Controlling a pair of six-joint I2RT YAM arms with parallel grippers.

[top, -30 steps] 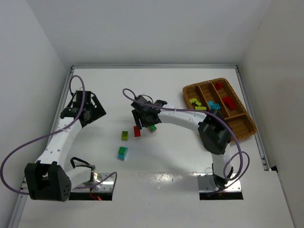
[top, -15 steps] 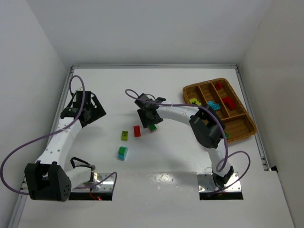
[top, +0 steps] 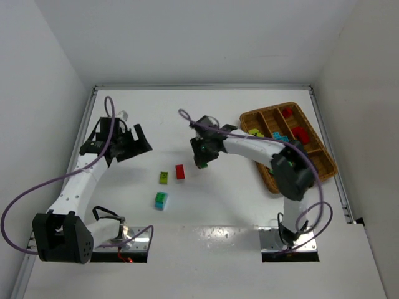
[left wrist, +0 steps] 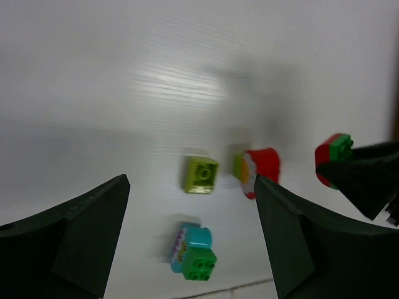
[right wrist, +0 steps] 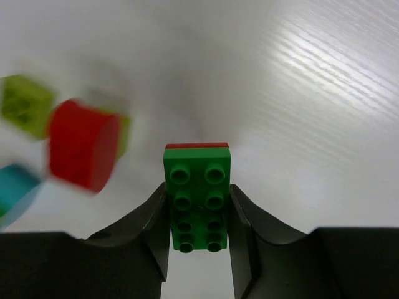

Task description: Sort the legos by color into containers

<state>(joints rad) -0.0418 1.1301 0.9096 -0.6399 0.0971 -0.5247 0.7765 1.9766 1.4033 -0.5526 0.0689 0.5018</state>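
At table [top: 218, 205] centre, the leftward-reaching right claw [right wrist: 198, 202] grips a green brick [right wrist: 198, 187].

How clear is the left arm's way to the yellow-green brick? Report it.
Probably yes. The left pincer is open above the table, and the yellow-green brick lies uncovered ahead of it; the red brick beside it stands apart.

Right wrist view: red plastic brick [right wrist: 84, 152] and yellow-green studded brick [right wrist: 25, 106] motion-blurred; cyan brick [right wrist: 14, 185] cut by left edge. On dark green studded brick [right wrist: 198, 196], red layer beneath mostly hidden. Overhead: right arm [top: 249, 146] partly covers brown woven wicker tray [top: 324, 163].
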